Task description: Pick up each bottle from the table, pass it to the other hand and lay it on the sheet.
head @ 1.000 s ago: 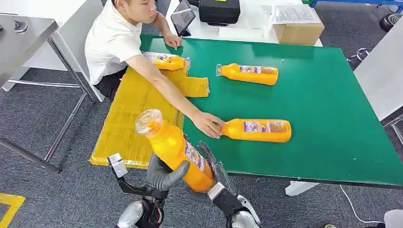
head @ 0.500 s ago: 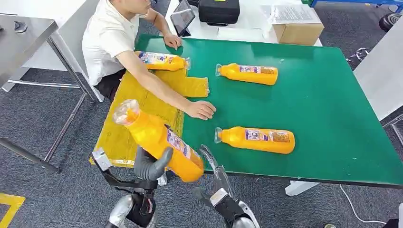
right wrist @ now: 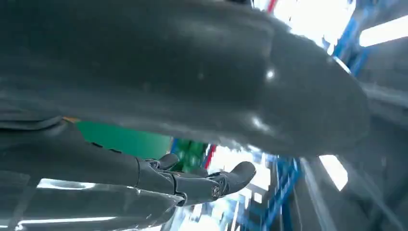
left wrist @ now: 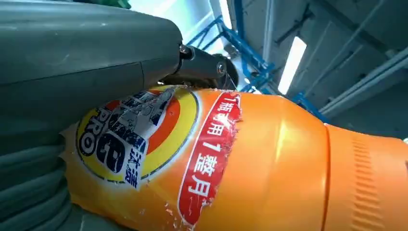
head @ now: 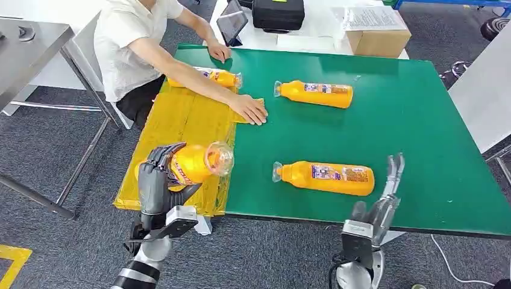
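Now the left robot hand (head: 158, 180) grips an orange plastic bottle with a clear cap (head: 196, 162), holding it on its side over the near end of the yellow sheet (head: 181, 117), with the cap pointing right toward the green-topped bench (head: 416, 120). From the left wrist camera the same bottle (left wrist: 269, 163) lies close against the grey thumb and ribbed cover of that hand (left wrist: 72, 77), showing a round blue, yellow and red logo and a torn red strip of label. The right robot hand (head: 384, 198) is at the near edge of the bench, to the right, holding nothing, its fingers stretched out and apart; the right wrist camera shows its dark fingers (right wrist: 202, 183) extended with nothing between them. Just to the left of this hand a second orange bottle (head: 325, 177) lies on its side on the green surface, cap to the left, not touched by the hand. A third orange bottle (head: 316, 93) lies on its side farther away on the bench, also cap to the left. A fourth orange bottle (head: 211, 77) lies at the far end of the yellow sheet, partly behind the forearm of a person in a white shirt (head: 129, 42), whose one hand (head: 250, 110) rests flat where the sheet meets the green surface. Beyond the bench stand a cardboard box (head: 376, 33), a black case (head: 278, 13) and a tablet (head: 231, 24).
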Controlling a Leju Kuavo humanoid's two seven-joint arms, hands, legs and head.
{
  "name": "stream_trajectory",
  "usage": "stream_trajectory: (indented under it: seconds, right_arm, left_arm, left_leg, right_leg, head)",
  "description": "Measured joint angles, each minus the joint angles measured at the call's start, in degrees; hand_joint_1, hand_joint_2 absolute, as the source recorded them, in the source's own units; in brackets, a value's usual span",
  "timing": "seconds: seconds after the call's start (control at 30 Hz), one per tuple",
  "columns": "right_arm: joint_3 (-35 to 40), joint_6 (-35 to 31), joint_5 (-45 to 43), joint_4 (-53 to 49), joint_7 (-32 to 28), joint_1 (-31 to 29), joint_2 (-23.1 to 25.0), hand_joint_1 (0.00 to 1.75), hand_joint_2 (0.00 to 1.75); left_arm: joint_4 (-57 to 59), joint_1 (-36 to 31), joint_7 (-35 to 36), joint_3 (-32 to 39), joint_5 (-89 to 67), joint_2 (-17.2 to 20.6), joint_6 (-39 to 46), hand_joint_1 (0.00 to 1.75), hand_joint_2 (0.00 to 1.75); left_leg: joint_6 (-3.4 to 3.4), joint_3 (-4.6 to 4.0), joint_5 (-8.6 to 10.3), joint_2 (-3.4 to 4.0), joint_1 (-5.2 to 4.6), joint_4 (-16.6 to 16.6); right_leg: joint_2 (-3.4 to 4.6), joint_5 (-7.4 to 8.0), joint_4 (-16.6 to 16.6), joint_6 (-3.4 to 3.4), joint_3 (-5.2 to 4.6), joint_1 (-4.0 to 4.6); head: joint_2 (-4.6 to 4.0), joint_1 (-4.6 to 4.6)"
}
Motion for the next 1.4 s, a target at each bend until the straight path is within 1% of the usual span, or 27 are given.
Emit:
stream_trajectory:
  seconds: [0.07, 0.1, 0.17, 0.23, 0.3, 0.33, 0.43, 0.57, 0.6, 0.63, 0.67, 0.7, 0.73, 0.77, 0.8, 0.83, 0.87, 0.9, 0.97, 1.0, 1.1, 1.2, 1.4]
  right_arm:
    - [-1.7, 0.0, 0.04, -1.62, 0.0, 0.28, 0.72, 0.0, 0.0]
    - [-2.53, 0.0, 0.28, -2.45, 0.02, 0.36, 1.05, 0.0, 0.0]
    - [-4.14, 0.0, -0.93, -3.62, 0.0, 0.32, 1.7, 0.0, 0.0]
    - [-4.76, 0.0, -3.73, -3.71, 0.02, 0.33, 1.64, 0.0, 0.0]
    - [-4.61, 0.0, -6.57, -3.6, 0.02, 0.23, 1.25, 0.0, 0.0]
    - [-4.39, 0.0, -7.54, -3.43, 0.02, 0.13, 1.05, 0.0, 0.0]
    - [-4.02, 0.0, -9.18, -2.55, 0.02, 0.05, 0.65, 0.0, 0.0]
    - [-4.02, 0.0, -9.29, -2.49, 0.02, 0.05, 0.63, 0.0, 0.0]
    - [-3.62, 0.0, -10.43, -1.66, 0.02, -0.05, 0.35, 0.0, 0.0]
    - [-3.6, 0.0, -10.47, -1.61, 0.02, -0.05, 0.33, 0.0, 0.0]
    - [-3.3, 0.0, -10.78, -1.11, 0.02, -0.1, 0.13, 0.0, 0.0]
    - [-3.08, 0.02, -10.93, -0.54, 0.02, -0.12, -0.05, 0.0, 0.0]
    - [-3.03, 0.0, -11.26, -0.34, 0.02, -0.17, -0.16, 0.0, 0.0]
    - [-2.95, 0.0, -11.81, 0.01, 0.02, -0.3, -0.31, 0.0, 0.0]
    - [-2.77, 0.02, -12.41, 0.57, 0.02, -0.5, -0.57, 0.0, 0.0]
    - [-2.53, 0.02, -12.89, 1.06, 0.02, -0.66, -0.79, 0.0, 0.0]
    - [-2.16, 0.02, -13.53, 1.75, 0.02, -0.87, -1.14, 0.0, 0.0]
    - [-1.88, 0.02, -14.01, 2.32, 0.02, -1.02, -1.4, 0.0, 0.0]
    - [-1.55, 0.04, -14.6, 3.18, 0.02, -1.14, -1.77, 0.0, 0.0]
    - [-1.46, 0.04, -14.71, 3.59, 0.02, -1.14, -1.93, 0.0, 0.0]
    - [-1.31, 0.04, -14.73, 4.73, 0.02, -1.14, -2.45, 0.0, 0.0]
    - [-1.18, 0.04, -14.71, 5.56, 0.02, -1.35, -2.71, 0.0, 0.0]
    - [-1.18, 0.04, -14.75, 6.8, 0.02, -1.46, -3.06, 0.0, 0.0]
  left_arm:
    - [0.57, -0.27, 0.24, 0.55, -0.31, 0.07, 0.02, 1.75, 1.75]
    - [0.83, -0.46, 1.62, 0.61, -2.79, 0.07, 0.02, 1.75, 1.75]
    - [2.52, -1.53, 8.21, -0.13, -12.34, 0.41, -1.0, 1.75, 1.75]
    - [5.64, -3.29, 13.89, -1.97, -17.47, 1.48, -5.41, 1.75, 1.75]
    - [10.45, -5.54, 13.38, -3.58, -13.28, 2.6, -14.08, 1.75, 1.75]
    - [12.73, -6.5, 12.67, -3.98, -11.47, 3.04, -16.18, 1.75, 1.75]
    - [18.61, -9.14, 10.3, -4.59, -7.67, 4.32, -19.84, 1.75, 1.75]
    - [18.96, -9.45, 10.2, -4.64, -7.54, 4.39, -20.05, 1.75, 1.75]
    - [22.82, -12.16, 9.53, -5.18, -6.71, 5.18, -22.17, 1.64, 1.75]
    - [23.02, -12.27, 9.53, -5.2, -6.69, 5.26, -22.23, 1.45, 1.75]
    - [25.57, -13.93, 9.46, -5.62, -6.67, 5.68, -22.53, 0.94, 1.75]
    - [27.58, -15.17, 9.5, -5.79, -6.58, 5.92, -22.97, 0.72, 1.75]
    - [28.2, -15.63, 9.99, -5.9, -6.12, 6.01, -24.07, 0.72, 1.75]
    - [28.85, -16.41, 10.58, -5.93, -5.18, 6.12, -26.04, 0.33, 1.75]
    - [29.72, -17.49, 11.38, -5.9, -3.75, 6.25, -28.9, 0.16, 1.75]
    - [30.49, -18.09, 12.02, -5.77, -3.12, 6.55, -30.34, 0.1, 1.75]
    - [31.55, -19.0, 12.67, -5.66, -3.1, 6.75, -31.23, 0.09, 1.75]
    - [32.5, -19.63, 13.05, -5.66, -3.17, 6.89, -31.19, 0.03, 1.75]
    - [34.25, -20.17, 14.03, -5.58, -3.76, 6.97, -30.49, 0.0, 1.75]
    - [35.36, -20.14, 14.54, -5.58, -4.5, 7.17, -29.69, 0.0, 1.75]
    - [37.44, -20.57, 15.89, -5.68, -6.03, 7.28, -28.39, 0.0, 1.75]
    - [39.04, -21.51, 16.22, -5.68, -6.12, 7.3, -29.7, 0.0, 1.75]
    - [40.67, -22.66, 16.48, -5.68, -6.12, 7.3, -31.59, 0.0, 1.75]
  left_leg:
    - [0.0, 0.0, 0.0, -0.03, 0.0, 0.0]
    - [0.0, 0.0, 0.0, -0.05, 0.0, 0.0]
    - [0.0, 0.01, 0.0, -0.07, 0.01, 0.0]
    - [0.0, 0.01, 0.0, -0.05, 0.01, 0.0]
    - [0.0, 0.01, 0.01, -0.03, 0.01, 0.0]
    - [0.0, 0.02, 0.01, 0.04, 0.01, 0.0]
    - [-0.01, 0.05, 0.03, 0.11, 0.01, 0.0]
    - [-0.01, 0.05, 0.03, 0.1, 0.01, 0.0]
    - [-0.02, 0.13, 0.03, -0.06, 0.02, -0.01]
    - [-0.02, 0.14, 0.03, -0.06, 0.02, -0.01]
    - [-0.03, 0.25, 0.01, -0.06, 0.01, -0.02]
    - [-0.07, 0.43, -0.02, -0.09, 0.02, -0.03]
    - [-0.08, 0.49, -0.01, -0.1, 0.02, -0.04]
    - [-0.1, 0.53, 0.0, -0.12, 0.02, -0.04]
    - [-0.1, 0.66, 0.0, -0.16, 0.02, -0.06]
    - [-0.12, 0.81, -0.02, -0.16, 0.02, -0.06]
    - [-0.14, 0.95, -0.03, -0.16, 0.02, -0.06]
    - [-0.14, 1.03, -0.04, -0.15, 0.02, -0.06]
    - [-0.17, 1.04, -0.02, 0.0, 0.03, -0.06]
    - [-0.18, 1.01, 0.02, 0.11, 0.04, -0.06]
    - [-0.24, 0.93, 0.1, 0.07, 0.04, -0.06]
    - [-0.23, 0.95, 0.1, -0.1, 0.04, -0.06]
    - [-0.24, 1.03, 0.06, -0.17, 0.04, -0.07]
  right_leg:
    - [-0.01, 0.0, 0.0, 0.0, -0.01, 0.01]
    - [-0.02, -0.01, -0.01, 0.0, -0.03, 0.01]
    - [-0.02, -0.01, 0.0, -0.01, 0.0, 0.01]
    - [-0.01, -0.01, 0.0, -0.01, 0.0, 0.01]
    - [0.0, 0.02, 0.01, -0.02, 0.01, 0.01]
    - [0.02, 0.04, 0.01, -0.03, -0.01, 0.01]
    - [0.03, 0.08, 0.02, -0.07, 0.01, 0.02]
    - [0.03, 0.08, 0.02, -0.08, 0.02, 0.01]
    - [-0.03, 0.01, 0.03, -0.05, 0.16, 0.01]
    - [-0.03, 0.01, 0.03, -0.05, 0.17, 0.01]
    - [-0.03, -0.01, 0.03, -0.05, 0.27, 0.01]
    - [-0.03, -0.06, 0.03, -0.11, 0.42, 0.02]
    - [-0.03, -0.07, 0.03, -0.14, 0.47, 0.02]
    - [-0.03, -0.11, 0.03, -0.2, 0.55, 0.02]
    - [-0.03, -0.11, 0.03, -0.21, 0.7, 0.02]
    - [-0.03, -0.12, 0.03, -0.22, 0.82, 0.02]
    - [-0.03, -0.13, 0.03, -0.23, 0.94, 0.02]
    - [-0.02, -0.13, 0.03, -0.25, 1.0, 0.02]
    - [0.01, -0.01, 0.05, -0.4, 0.95, 0.04]
    - [0.07, 0.04, 0.05, -0.39, 0.88, 0.05]
    - [0.07, 0.08, 0.07, -0.3, 0.83, 0.05]
    - [-0.03, 0.03, 0.07, -0.28, 0.94, 0.05]
    - [-0.05, -0.07, 0.06, -0.38, 1.04, 0.04]
  head:
    - [0.0, 0.0]
    - [0.0, -0.02]
    - [0.0, -0.02]
    - [0.0, 0.0]
    - [0.0, 0.0]
    - [0.0, 0.0]
    - [0.0, -0.02]
    - [0.0, 0.0]
    - [0.0, 0.0]
    - [0.0, 0.0]
    - [0.0, 0.0]
    - [0.0, -0.02]
    - [0.0, -0.02]
    - [0.0, -0.02]
    - [0.0, 0.0]
    - [0.0, -0.02]
    - [0.0, 0.0]
    - [0.0, -0.02]
    - [0.0, 0.0]
    - [0.0, -0.02]
    - [0.0, 0.0]
    - [0.0, 0.0]
    - [0.0, -0.02]
